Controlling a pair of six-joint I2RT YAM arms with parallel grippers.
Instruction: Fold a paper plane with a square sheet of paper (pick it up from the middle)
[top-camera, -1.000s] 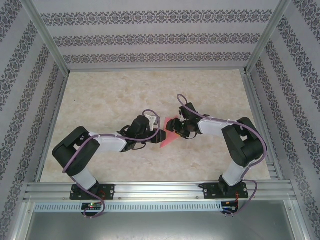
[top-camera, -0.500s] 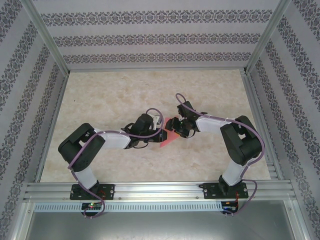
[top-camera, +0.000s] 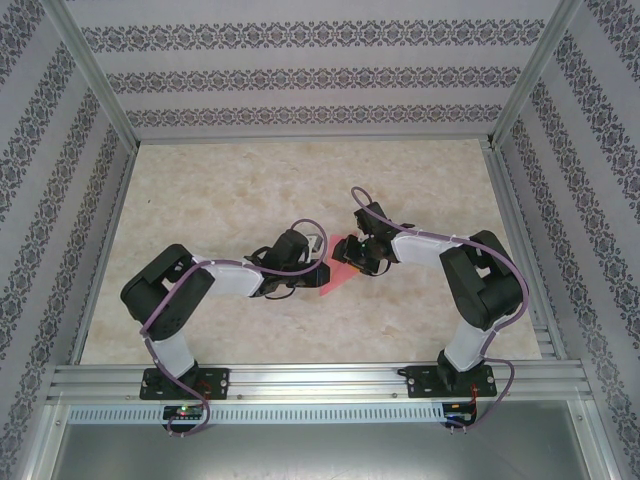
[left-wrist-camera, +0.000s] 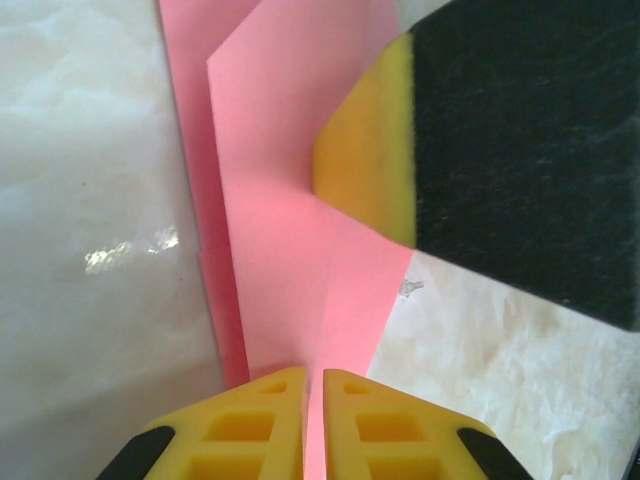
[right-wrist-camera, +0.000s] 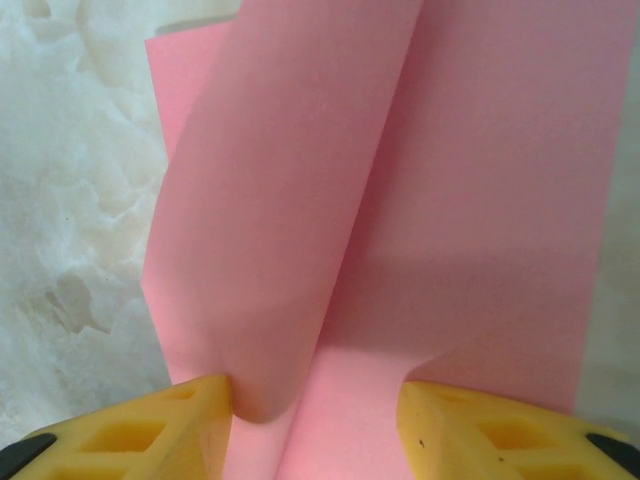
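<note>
Left wrist view is showing the left claw (left-wrist-camera: 313, 388) pinched narrow on the near edge of the square sheet of paper (left-wrist-camera: 285, 200), with just a thin pink strip between its yellow fingers. One yellow-padded finger (left-wrist-camera: 365, 165) of the other arm is resting on the sheet at the upper right of the frame. Right wrist view is adding the right claw (right-wrist-camera: 315, 395), which is part open and closing with the paper between its fingers. A curled flap is rising between its fingers and touching the one at the lower left of the frame. Top external view is placing the paper at the centre of the frame, between both claws, lying on the tabletop (top-camera: 220, 190). The sheet is looking plain pink-red, folded into overlapping layers with straight creases. The tabletop is showing a pale marbled cream, and patterned wall panels (top-camera: 300, 80) and an aluminium frame (top-camera: 300, 378) are enclosing it.
</note>
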